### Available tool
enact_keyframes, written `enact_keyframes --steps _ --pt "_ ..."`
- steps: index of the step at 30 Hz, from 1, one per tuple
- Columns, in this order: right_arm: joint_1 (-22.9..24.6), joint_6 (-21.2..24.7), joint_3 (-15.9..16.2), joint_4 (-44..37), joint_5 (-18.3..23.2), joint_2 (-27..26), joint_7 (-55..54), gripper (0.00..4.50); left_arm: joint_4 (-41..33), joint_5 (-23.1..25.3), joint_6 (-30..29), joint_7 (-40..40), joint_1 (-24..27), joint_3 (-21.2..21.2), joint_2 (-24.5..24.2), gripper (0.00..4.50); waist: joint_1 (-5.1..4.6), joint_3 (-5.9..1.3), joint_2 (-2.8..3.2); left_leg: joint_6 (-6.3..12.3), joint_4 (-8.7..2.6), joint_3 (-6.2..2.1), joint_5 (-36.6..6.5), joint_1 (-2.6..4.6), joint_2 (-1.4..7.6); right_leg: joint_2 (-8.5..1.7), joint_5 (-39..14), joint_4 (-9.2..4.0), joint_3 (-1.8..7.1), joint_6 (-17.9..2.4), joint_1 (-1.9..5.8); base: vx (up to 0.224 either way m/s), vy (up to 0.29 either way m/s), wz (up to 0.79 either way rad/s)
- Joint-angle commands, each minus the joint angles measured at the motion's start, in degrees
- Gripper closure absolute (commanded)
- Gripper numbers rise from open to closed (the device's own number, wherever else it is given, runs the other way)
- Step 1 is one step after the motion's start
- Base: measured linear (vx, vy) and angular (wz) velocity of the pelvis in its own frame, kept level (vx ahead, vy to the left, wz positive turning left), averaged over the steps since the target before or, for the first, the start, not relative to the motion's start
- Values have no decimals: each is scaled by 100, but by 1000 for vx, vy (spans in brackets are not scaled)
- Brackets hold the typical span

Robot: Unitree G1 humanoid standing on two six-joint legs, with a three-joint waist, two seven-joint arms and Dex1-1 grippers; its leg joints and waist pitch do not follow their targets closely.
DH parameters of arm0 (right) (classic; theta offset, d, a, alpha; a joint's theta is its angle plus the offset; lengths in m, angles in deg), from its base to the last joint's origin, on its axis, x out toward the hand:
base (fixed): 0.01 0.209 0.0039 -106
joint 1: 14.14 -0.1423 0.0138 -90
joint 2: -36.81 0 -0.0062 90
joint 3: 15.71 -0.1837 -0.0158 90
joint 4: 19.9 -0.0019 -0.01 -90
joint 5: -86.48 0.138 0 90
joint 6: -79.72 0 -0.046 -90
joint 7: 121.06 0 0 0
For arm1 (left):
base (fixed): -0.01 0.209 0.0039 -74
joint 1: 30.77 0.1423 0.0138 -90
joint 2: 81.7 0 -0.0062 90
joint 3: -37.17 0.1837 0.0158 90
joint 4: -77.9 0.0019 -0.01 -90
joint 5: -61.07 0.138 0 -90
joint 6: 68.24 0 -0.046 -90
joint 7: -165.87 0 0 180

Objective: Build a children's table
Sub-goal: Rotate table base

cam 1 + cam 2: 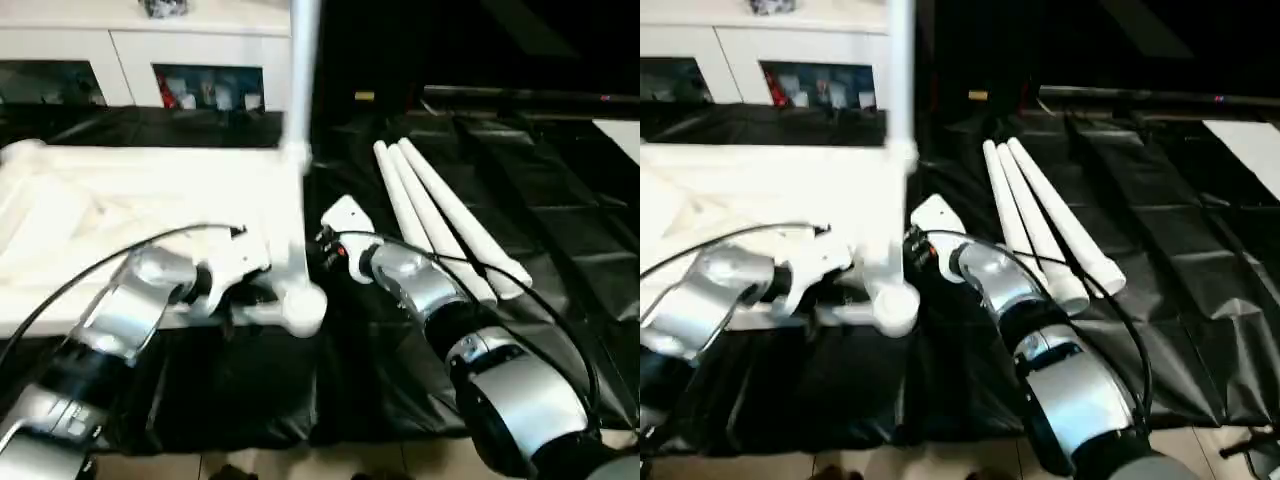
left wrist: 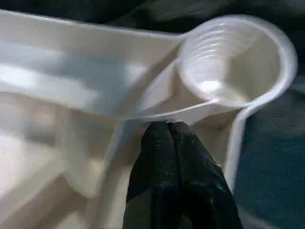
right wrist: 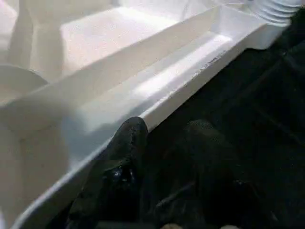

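Note:
The white tabletop [image 1: 120,215] lies underside up on black sheeting, ribs showing. One white leg [image 1: 300,70] stands upright in its far right corner socket; its threaded foot [image 3: 276,7] shows in the right wrist view. Three more legs [image 1: 440,215] lie side by side on the sheeting to the right. My left gripper [image 2: 169,126] is shut, its tips resting on a rib just beside the empty near right corner socket [image 2: 233,57]. My right gripper [image 3: 162,157] is open at the tabletop's right rim [image 3: 190,76]: one finger [image 3: 121,152] meets the rim's outer edge, the other hangs over the sheeting.
A white cabinet [image 1: 150,50] with glass doors stands behind the tabletop. A flat white board [image 1: 625,135] shows at the far right edge. Black sheeting [image 1: 560,200] covers the work surface, creased, with bare floor along the near edge.

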Motion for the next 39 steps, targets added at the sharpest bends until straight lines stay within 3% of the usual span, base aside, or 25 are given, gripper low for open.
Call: enact_keyframes --steps 1,3,4,5,6,7,8,11,13,17,18,19,22,27,28,32,34,36,37,39 --pt "-86 -3 -223 -42 134 143 -137 286 194 131 203 -216 -116 -48 -57 450 40 -430 114 -114 -382 -128 -1278 104 219 -395 -765 -342 307 -1304 280 0 0 0" --pt "-67 142 -374 -175 240 273 -184 286 261 73 210 -295 -158 -168 -44 450 82 -434 106 -116 -378 -121 -1287 125 225 -395 -728 -334 305 -1337 281 0 0 0" --pt "-72 519 -495 -342 344 379 -177 286 187 -54 239 -247 -151 -295 -47 450 101 -433 148 -135 -378 -126 -1282 131 228 -397 -700 -327 304 -1346 277 0 0 0" --pt "-54 897 -638 -599 488 492 -124 286 62 -246 212 -162 -143 -456 -43 450 103 -431 125 -130 -380 -120 -1288 134 222 -372 -648 -327 300 -1358 283 0 0 0" --pt "-33 1045 -692 -756 545 549 -99 286 -16 -373 174 -94 -141 -545 -32 450 122 -426 150 -136 -378 -109 -1347 151 220 -363 -617 -330 301 -1374 273 0 0 0" --pt "-6 1153 -733 -902 582 601 -88 258 -86 -536 86 8 -144 -643 -10 418 127 -428 149 -146 -376 -111 -1355 142 220 -367 -609 -323 300 -1377 277 0 0 0" --pt "-6 1153 -733 -902 582 601 -88 258 -86 -536 86 8 -144 -643 -10 418 133 -431 138 -154 -375 -109 -1342 138 215 -368 -603 -318 296 -1384 286 0 0 0" --pt "78 1604 -884 -1400 489 880 -423 244 -373 -1165 -77 317 -145 -991 56 404 153 -423 143 -226 -377 -112 -1352 127 207 -372 -735 -328 292 -1370 283 0 0 0" --pt "128 1876 -991 -1636 457 1045 -646 213 -407 -1361 25 184 -178 -1151 211 371 167 -420 122 -245 -374 -105 -1320 126 193 -360 -773 -340 291 -1327 287 0 0 0" --pt "227 2218 -1053 -1908 439 1176 -796 193 -448 -1433 6 47 -205 -1207 349 360 222 -433 97 -214 -363 -102 -1210 126 192 -367 -755 -336 294 -1236 292 0 0 0" --pt "361 2590 -1105 -2240 422 1252 -907 171 -556 -1438 -78 -8 -173 -1191 411 335 231 -422 89 -204 -367 -98 -1175 121 189 -355 -769 -348 296 -1190 293 0 0 0" --pt "419 2738 -1134 -2373 424 1280 -945 168 -617 -1439 -117 -25 -149 -1177 435 329 236 -428 64 -198 -366 -97 -1147 121 191 -359 -762 -344 295 -1174 297 0 0 0" --pt "656 3347 -1259 -2912 431 1354 -1145 143 -900 -1500 -288 -89 -11 -1108 487 321 255 -437 66 -200 -364 -103 -1031 115 194 -367 -700 -335 292 -1129 301 0 0 0" --pt "860 3695 -1428 -3216 578 1391 -1299 111 -995 -1439 -91 -329 124 -1055 597 283 246 -419 35 -246 -374 -104 -1197 117 190 -378 -1158 -389 295 -964 285 0 0 0" --pt "882 3782 -1484 -3267 615 1368 -1362 88 -983 -1418 -21 -394 130 -1066 642 260 242 -416 13 -248 -374 -101 -1207 120 191 -374 -1229 -404 293 -939 276 0 0 0" --pt "915 4028 -1535 -3334 670 1289 -1431 74 -970 -1244 330 -917 214 -1185 832 241 245 -413 30 -246 -374 -104 -1199 119 193 -366 -1212 -409 296 -895 271 0 0 0" --pt "917 4056 -1530 -3326 697 1268 -1391 40 -970 -1172 207 -925 208 -1096 778 204 238 -425 31 -244 -371 -111 -1136 105 188 -369 -1098 -387 291 -887 282 0 0 0" --pt "906 4272 -1465 -3320 686 1234 -1396 29 -929 -1414 -47 -543 152 -998 680 194 243 -434 80 -258 -362 -105 -1088 119 176 -361 -1035 -377 293 -927 270 0 0 0" --pt "880 4300 -1417 -3269 650 1233 -1421 21 -963 -1470 -91 -390 147 -944 631 187 243 -433 53 -264 -363 -102 -1049 120 180 -359 -946 -372 291 -963 272 0 0 0" --pt "843 4302 -1417 -3196 656 1219 -1433 3 -1067 -1649 -276 -143 149 -913 587 160 249 -433 67 -283 -362 -98 -1062 124 182 -364 -932 -360 292 -995 267 0 0 0"
